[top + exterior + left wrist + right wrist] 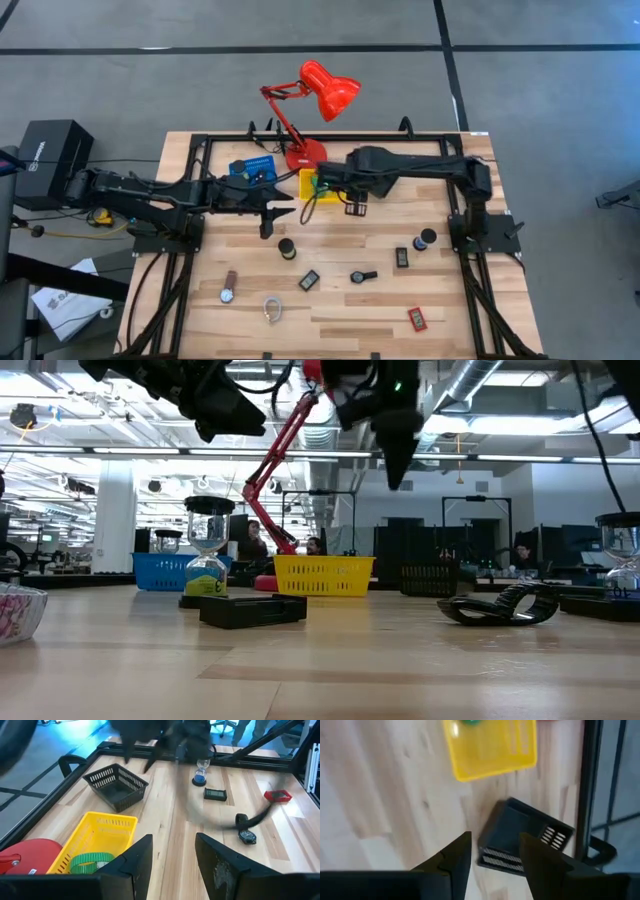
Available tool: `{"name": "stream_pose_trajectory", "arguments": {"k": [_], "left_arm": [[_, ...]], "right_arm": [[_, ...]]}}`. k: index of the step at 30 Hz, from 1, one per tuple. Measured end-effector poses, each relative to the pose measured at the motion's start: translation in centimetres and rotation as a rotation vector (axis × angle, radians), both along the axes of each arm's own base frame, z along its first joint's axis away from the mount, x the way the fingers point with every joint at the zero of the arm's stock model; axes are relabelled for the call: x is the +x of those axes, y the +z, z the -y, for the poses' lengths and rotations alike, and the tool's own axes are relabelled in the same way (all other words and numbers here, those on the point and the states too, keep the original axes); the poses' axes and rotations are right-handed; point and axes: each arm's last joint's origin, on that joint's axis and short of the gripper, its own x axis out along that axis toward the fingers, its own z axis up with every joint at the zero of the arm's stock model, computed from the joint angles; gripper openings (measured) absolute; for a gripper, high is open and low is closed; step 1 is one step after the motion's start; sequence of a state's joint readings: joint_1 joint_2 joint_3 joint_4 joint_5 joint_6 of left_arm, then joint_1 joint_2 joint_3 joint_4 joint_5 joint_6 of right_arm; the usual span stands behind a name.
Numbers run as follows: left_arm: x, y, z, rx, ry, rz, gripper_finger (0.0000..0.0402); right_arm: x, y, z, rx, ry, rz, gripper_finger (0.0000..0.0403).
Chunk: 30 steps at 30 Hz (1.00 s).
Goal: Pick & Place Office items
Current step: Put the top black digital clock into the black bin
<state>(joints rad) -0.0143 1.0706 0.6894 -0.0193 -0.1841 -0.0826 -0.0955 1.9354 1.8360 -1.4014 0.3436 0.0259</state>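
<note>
Office items lay scattered at six o'clock from your grippers: wristwatch, clear ring, red rectangle. Your right gripper hovered spread over the black tray; your left gripper gaped empty.

Motion-blurred cable, left wrist view.

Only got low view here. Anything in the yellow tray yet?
Observer: Yes, a green piece lies inside the yellow tray.
Operator: Right gripper open?
Observer: Open and empty; the right gripper hangs above the black tray.
Operator: Left one?
Observer: The left gripper is open too, holding nothing.
</note>
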Motion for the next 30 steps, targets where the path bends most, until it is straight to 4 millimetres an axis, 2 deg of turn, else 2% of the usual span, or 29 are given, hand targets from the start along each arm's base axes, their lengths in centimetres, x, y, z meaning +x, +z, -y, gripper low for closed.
{"name": "stream_pose_trajectory", "arguments": {"k": [8, 15, 20, 30], "left_arm": [[-0.2, -0.7, 0.0, 0.000, 0.000, -0.020, 0.0143], [-0.2, -0.8, 0.0, -0.002, 0.001, -0.019, 0.0143], [-0.2, -0.8, 0.0, -0.003, 0.002, -0.016, 0.0143], [-0.1, -0.7, 0.0, -0.003, 0.002, -0.010, 0.0143]], "right_arm": [[-4.2, 0.6, -3.5, 0.074, 0.028, 0.076, 0.0157], [-7.3, -1.6, -7.1, 0.247, 0.101, 0.193, 0.0156], [-8.9, -3.2, -8.8, 0.374, -0.080, 0.218, 0.0157], [-11.3, -6.4, -13.0, 0.401, -0.495, 0.176, 0.0157]]}}
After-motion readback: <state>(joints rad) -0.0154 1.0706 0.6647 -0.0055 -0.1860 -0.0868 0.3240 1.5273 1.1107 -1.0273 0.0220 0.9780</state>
